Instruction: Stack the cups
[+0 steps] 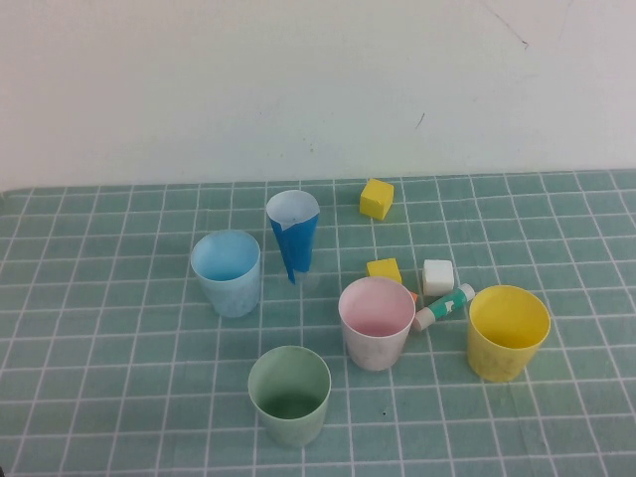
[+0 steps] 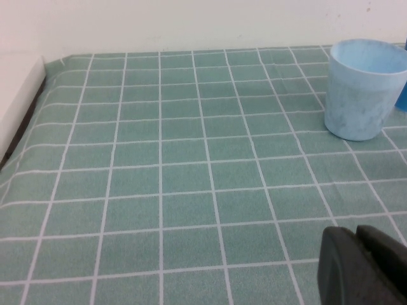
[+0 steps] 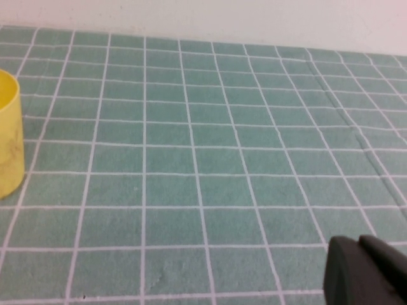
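Note:
Four cups stand upright and apart on the green checked cloth: a light blue cup (image 1: 227, 271) at the left, a pink cup (image 1: 376, 323) in the middle, a yellow cup (image 1: 508, 332) at the right, and a pale green cup (image 1: 289, 395) at the front. My left gripper (image 2: 356, 244) is shut and empty, high over the cloth, well short of the light blue cup (image 2: 364, 89). My right gripper (image 3: 359, 254) is shut and empty, with the yellow cup (image 3: 9, 133) off to one side. Neither gripper shows in the high view.
A dark-blue-and-white paper cone (image 1: 293, 235) stands beside the blue cup. Two yellow blocks (image 1: 377, 198) (image 1: 384, 270), a white cube (image 1: 437, 276) and a small green-and-white tube (image 1: 444, 306) lie behind or between the pink and yellow cups. The white wall runs along the back.

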### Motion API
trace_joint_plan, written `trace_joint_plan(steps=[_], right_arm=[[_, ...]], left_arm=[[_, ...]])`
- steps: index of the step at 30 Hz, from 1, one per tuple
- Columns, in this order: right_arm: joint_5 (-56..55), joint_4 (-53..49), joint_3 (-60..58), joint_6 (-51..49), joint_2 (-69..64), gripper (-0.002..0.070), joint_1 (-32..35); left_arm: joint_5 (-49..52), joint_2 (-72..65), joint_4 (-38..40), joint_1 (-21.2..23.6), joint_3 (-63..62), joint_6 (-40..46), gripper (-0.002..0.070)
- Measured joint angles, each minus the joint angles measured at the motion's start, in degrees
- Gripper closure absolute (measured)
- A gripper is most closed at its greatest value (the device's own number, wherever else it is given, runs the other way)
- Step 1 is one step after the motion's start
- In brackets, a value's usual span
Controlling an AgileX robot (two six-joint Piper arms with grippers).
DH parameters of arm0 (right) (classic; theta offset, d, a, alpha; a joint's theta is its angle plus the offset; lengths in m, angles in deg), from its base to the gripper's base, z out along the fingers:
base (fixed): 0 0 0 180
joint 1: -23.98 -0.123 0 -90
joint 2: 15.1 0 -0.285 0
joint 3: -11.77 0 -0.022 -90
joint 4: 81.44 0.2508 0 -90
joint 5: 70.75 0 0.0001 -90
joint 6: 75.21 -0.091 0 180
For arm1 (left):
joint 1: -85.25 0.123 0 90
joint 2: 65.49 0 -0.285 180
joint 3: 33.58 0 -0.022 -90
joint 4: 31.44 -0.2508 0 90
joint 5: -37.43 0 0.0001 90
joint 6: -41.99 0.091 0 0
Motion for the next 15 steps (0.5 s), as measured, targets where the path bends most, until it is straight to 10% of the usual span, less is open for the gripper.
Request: trace_joint_plan(steps=[15], right_arm=[[-40.2, -1.0, -0.6, 0.1, 0.0, 0.0678, 0.0]], left_arm=[[-40.4, 0.0, -0.6, 0.0, 0.1, 0.0, 0.0676]])
